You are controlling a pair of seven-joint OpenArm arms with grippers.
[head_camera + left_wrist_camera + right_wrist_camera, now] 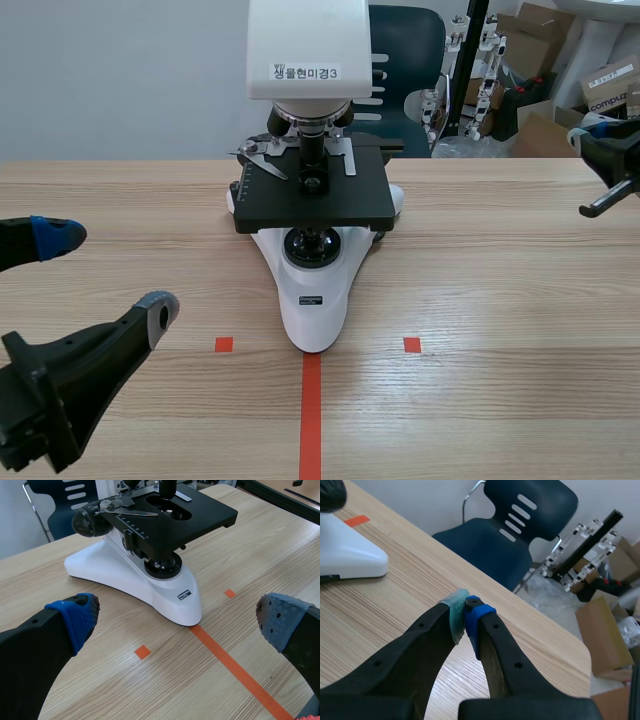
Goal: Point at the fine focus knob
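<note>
Observed: the microscope (315, 290) at centre frame of the scene view has a white base and head, a black stage (315, 195) and a black focus knob (90, 522). Its white label (308, 72) bears dark lettering. The tabletop (500, 300) is pale wood with fine straight grain. The tape stripe (311, 415) and squares (223, 344) at lower centre are orange-red. The left claw (110, 272) at lower left is black, with a blue pad (77, 617) and a grey pad (282, 620), both dotted. The right claw (466, 611) is black with one grey-green and one blue tip. The chair (405, 45) at upper centre is dark blue-green with a slotted back. The boxes (545, 30) at upper right are brown cardboard.
</note>
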